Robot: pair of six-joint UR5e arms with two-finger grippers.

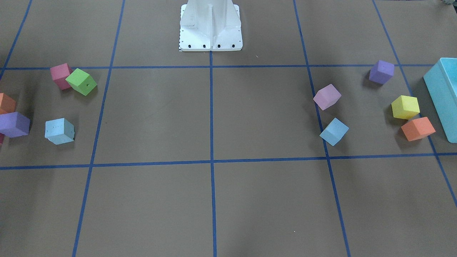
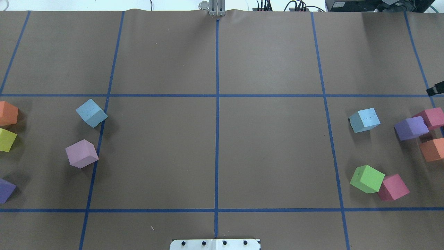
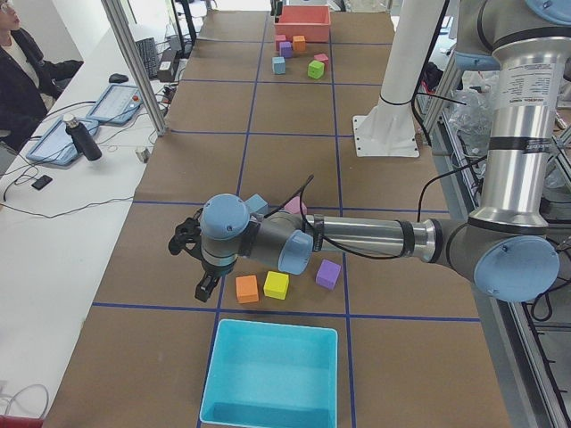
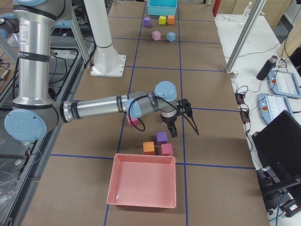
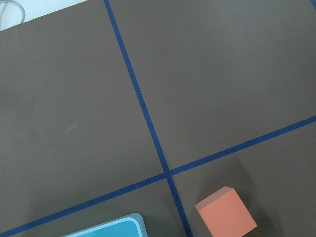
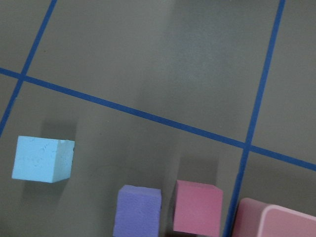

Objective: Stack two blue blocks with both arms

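One pale blue block lies on the robot's left half of the table; it also shows in the front view. The other blue block lies on the right half, and also shows in the front view and the right wrist view. The left gripper hangs above the table near the orange and yellow cubes, apart from the blocks. The right gripper hangs near the purple cube. Both show properly only in the side views, so I cannot tell whether they are open or shut.
A turquoise bin stands at the table's left end and a pink tray at the right end. Pink, green, purple, orange, yellow and lilac cubes lie around the two blue blocks between them. The white pedestal stands at the table's robot side.
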